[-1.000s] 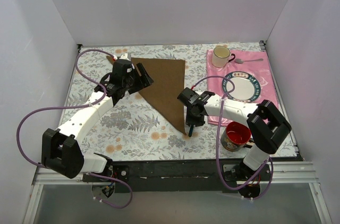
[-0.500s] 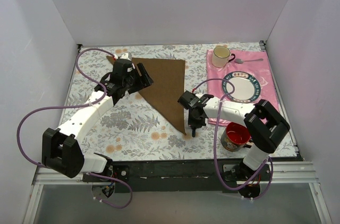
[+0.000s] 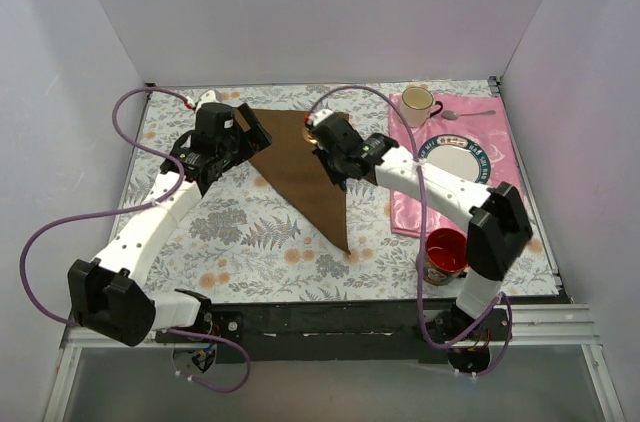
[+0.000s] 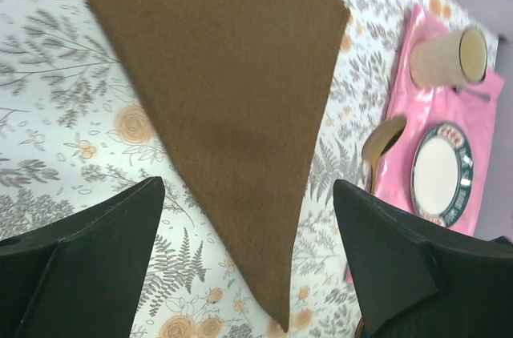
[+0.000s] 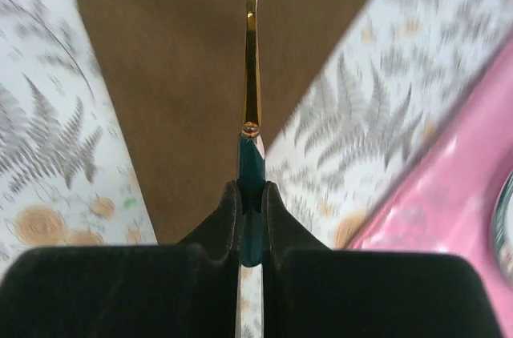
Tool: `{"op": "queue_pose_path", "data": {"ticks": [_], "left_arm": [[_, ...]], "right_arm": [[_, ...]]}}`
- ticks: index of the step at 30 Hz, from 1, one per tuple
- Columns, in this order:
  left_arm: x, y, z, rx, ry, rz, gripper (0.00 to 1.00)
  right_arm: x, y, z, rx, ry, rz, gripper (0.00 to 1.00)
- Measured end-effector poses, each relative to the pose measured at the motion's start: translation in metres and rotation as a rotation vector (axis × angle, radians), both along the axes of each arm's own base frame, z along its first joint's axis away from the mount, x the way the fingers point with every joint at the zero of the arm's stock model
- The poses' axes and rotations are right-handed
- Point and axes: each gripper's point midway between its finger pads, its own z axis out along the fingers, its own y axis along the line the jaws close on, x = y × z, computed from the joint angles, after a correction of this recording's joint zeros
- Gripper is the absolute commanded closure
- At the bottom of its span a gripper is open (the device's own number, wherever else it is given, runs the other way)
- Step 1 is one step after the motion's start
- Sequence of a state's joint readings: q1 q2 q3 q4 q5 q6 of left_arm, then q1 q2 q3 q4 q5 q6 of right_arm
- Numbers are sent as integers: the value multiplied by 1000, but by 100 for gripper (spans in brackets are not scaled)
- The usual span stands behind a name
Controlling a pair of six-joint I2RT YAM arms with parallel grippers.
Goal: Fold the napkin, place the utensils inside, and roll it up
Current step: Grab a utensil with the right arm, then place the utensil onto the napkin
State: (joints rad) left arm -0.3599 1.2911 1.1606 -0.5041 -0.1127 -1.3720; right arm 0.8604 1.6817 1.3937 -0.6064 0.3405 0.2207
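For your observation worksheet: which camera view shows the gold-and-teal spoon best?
The right wrist view: the spoon fills it, teal handle pinched in the right gripper. The left wrist view shows only its gold bowl; the top view hides it behind the arm.

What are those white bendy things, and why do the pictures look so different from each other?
They are two robot arms, bolted to the near edge of a table. One picture comes from a camera up high that sees everything. The other two come from small cameras on the arms' wrists, so the black shapes at the bottom are their own fingers.

On the flowery table lies a brown napkin folded into a triangle. On a pink placemat sit a plate and a cream cup, and a red mug stands closer to the arms.

The right gripper pinches a spoon by its dark green handle, its gold bowl over the napkin. The left gripper is wide open, holding nothing, above the napkin.
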Motion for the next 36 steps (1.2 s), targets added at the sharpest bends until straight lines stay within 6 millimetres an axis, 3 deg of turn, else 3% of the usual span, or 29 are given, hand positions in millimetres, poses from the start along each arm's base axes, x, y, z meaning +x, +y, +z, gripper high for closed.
{"op": "queue_pose_path", "data": {"ticks": [2,5,12,17,25,36], "left_arm": [[0,16,6,-9,-5,68,13],[-1,35,15,-30,-18,139,13],[-6,72,23,-44,-23,285,13],[-9,73,20,-46,-4,300,14],[-9,74,19,-45,0,302,15],[-9,74,19,-48,1,298,16]], "right_arm": [[25,32,23,19,-60,99,99],[57,76,36,36,-113,206,99],[89,134,-6,12,-82,369,99],[93,152,-35,10,-45,439,99],[98,181,-50,115,-9,477,99],[101,184,-67,206,81,445,99]]}}
